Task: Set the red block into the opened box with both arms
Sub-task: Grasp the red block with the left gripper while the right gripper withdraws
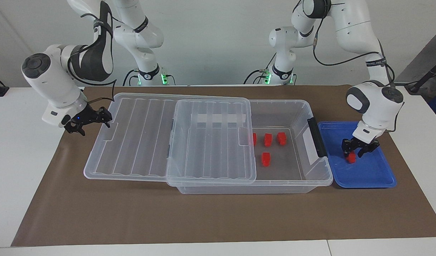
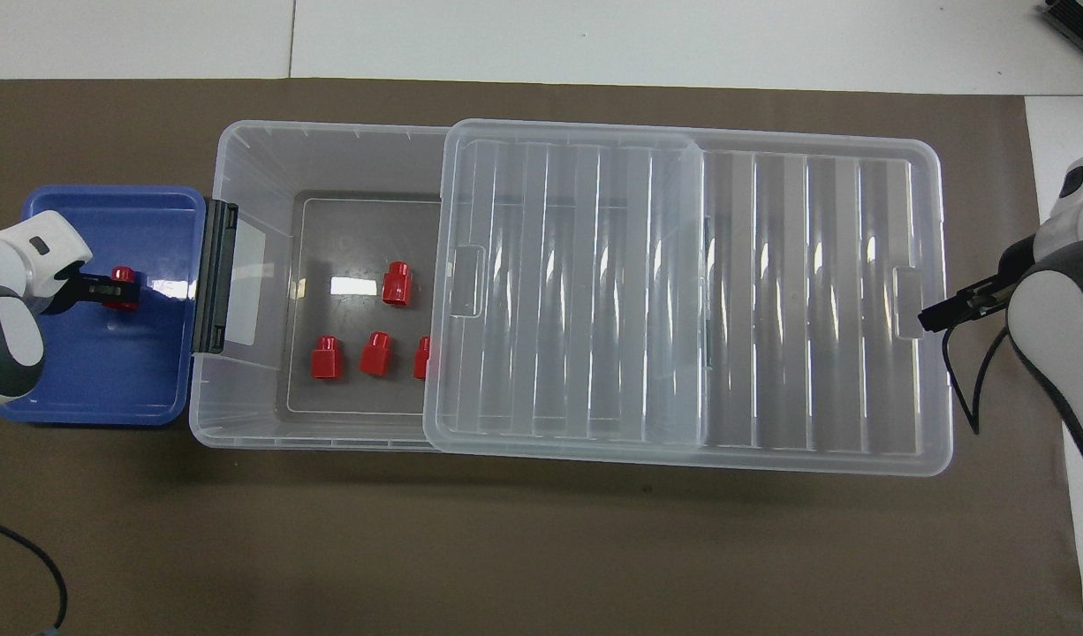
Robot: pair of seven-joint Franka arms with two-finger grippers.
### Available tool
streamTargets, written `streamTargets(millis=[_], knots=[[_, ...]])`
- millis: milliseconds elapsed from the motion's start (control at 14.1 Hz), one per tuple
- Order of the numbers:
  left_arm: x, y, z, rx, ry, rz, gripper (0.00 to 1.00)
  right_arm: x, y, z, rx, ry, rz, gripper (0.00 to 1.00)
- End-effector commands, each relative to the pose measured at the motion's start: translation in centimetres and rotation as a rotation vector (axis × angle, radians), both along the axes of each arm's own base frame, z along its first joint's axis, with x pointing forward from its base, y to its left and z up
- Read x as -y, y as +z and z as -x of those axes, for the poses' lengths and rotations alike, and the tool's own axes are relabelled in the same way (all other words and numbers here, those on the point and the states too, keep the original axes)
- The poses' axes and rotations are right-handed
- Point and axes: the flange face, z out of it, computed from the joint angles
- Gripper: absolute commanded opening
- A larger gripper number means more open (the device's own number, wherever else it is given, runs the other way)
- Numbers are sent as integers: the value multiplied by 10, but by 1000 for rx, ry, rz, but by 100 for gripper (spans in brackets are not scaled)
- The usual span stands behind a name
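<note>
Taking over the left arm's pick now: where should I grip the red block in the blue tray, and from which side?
Grip the red block across its sides, coming straight down from above. It lies alone on the flat floor of the blue tray, and the tray's raised rim would likely hinder a sideways approach. The left gripper hangs right at the block, pointing down.

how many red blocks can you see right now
5. Four red blocks lie in the clear box, one partly under its lid; the fifth sits in the blue tray.
</note>
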Motion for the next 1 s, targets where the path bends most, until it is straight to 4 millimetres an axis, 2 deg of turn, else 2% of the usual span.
streamTargets(millis=[0,71,284,426,640,924], knots=[[5,0,-1,13,7,8,5,-5,12,5,2,22,5,100],[5,0,-1,8,5,9,0,-13,20,7,8,12,5,100],[5,1,-1,5,4,10,0,-46,49,19,14,-73,18,100],[6,12,-6,-24,2,22,0,-67,69,30,28,-163,29,100],[10,66,-27,-89,-6,59,0,-102,95,47,45,-328,43,100],[19,148,-37,-189,43,103,0,-100,130,37,113,-419,23,100]])
